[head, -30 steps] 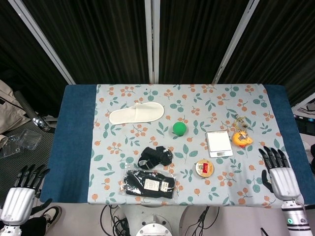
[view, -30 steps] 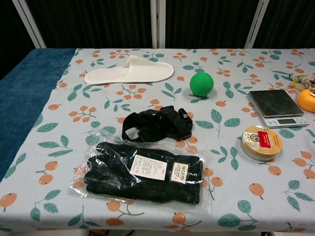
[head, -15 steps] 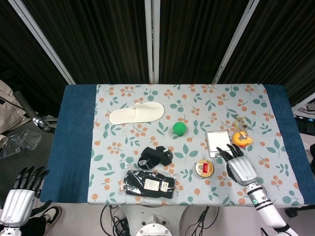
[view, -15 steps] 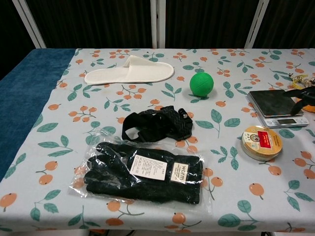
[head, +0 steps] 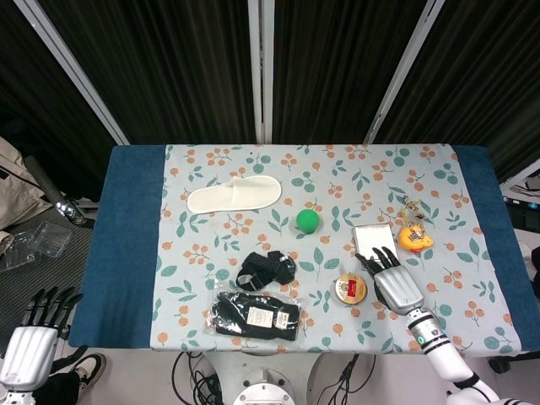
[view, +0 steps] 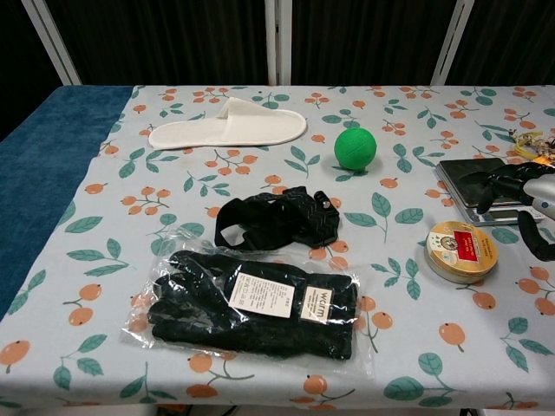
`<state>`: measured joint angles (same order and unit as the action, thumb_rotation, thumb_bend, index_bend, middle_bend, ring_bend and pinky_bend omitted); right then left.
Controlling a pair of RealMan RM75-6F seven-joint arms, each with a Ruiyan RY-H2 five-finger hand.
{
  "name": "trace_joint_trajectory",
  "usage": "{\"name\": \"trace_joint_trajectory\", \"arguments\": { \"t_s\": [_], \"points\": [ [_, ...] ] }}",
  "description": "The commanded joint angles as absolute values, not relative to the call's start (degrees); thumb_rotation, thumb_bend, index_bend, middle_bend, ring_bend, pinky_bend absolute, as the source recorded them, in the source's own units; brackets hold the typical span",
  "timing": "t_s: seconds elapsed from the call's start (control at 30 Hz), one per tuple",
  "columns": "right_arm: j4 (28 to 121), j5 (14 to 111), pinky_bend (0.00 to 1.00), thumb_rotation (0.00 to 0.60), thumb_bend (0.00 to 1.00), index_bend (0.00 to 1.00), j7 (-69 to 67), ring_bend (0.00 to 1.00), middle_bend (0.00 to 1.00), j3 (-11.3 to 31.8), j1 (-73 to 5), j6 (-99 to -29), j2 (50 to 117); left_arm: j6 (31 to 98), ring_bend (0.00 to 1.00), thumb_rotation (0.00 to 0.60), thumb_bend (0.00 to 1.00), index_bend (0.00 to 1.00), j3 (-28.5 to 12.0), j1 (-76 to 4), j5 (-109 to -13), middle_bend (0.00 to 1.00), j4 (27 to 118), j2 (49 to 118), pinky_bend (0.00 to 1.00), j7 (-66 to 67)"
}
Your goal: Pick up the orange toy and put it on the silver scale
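Toy beside the scale, right hand over the scale's near end

Toy (head: 414,240), orange, lies on the cloth just right of the scale (head: 371,238), not on it; in the chest view only a sliver of it shows at the right edge. Right hand (head: 391,281) rests with fingers spread and holding nothing, its fingertips (head: 376,256) over the near end of the scale. In the chest view the same hand (view: 520,196) comes in from the right edge, dark fingers lying across the scale (view: 464,176). Just left of the hand sits a round tin (head: 350,288). Further out on the flowered tablecloth (head: 228,164) are a green ball (head: 307,221), a black strap bundle (head: 265,270), a bag of black gloves (head: 256,315) and a white slipper (head: 234,195). Left hand (head: 38,327) is off the table at the lower left, fingers apart, empty.
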<state>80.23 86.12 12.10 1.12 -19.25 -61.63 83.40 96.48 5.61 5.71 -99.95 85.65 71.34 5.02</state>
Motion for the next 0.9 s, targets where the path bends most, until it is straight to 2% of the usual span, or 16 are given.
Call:
{"name": "trace_joint_trajectory", "arguments": {
  "t_s": [0.03,0.47,0.77,0.83,0.9],
  "points": [
    [80.2,85.9,0.00,0.600,0.88,0.00,12.2,0.00,0.25,1.0,-19.5,-61.5,83.5,96.5,0.00,0.600,0.10,0.16,5.6,5.8,-99.8,0.09,85.5,71.4,0.02,4.9],
    [80.4,83.5,0.00,0.600,0.88,0.00,13.1,0.00,0.27,0.5,-20.3,-60.0,83.7,96.7,0.00,0.600,0.10,0.16,5.5,5.8,-99.8,0.09,85.3,71.3,0.02,4.5],
    [81.1,83.8,0.00,0.600,0.89,0.00,12.3,0.00,0.27,0.4,-20.1,-62.0,83.4,97.1,0.00,0.600,0.10,0.16,5.5,5.9,-100.1,0.09,85.6,71.1,0.02,4.7],
    [81.1,84.8,0.00,0.600,0.84,0.00,11.5,0.00,0.20,0.6,-19.8,-63.8,83.3,97.1,0.00,0.600,0.10,0.16,5.5,5.9,-100.1,0.09,85.7,71.1,0.02,4.8],
    [80.6,86.2,0.00,0.600,0.70,0.00,10.3,0.00,0.13,1.1,-19.3,-66.8,83.2,97.0,0.00,0.600,0.10,0.16,5.5,5.9,-100.1,0.09,85.8,71.1,0.02,4.9]
  ]
}}
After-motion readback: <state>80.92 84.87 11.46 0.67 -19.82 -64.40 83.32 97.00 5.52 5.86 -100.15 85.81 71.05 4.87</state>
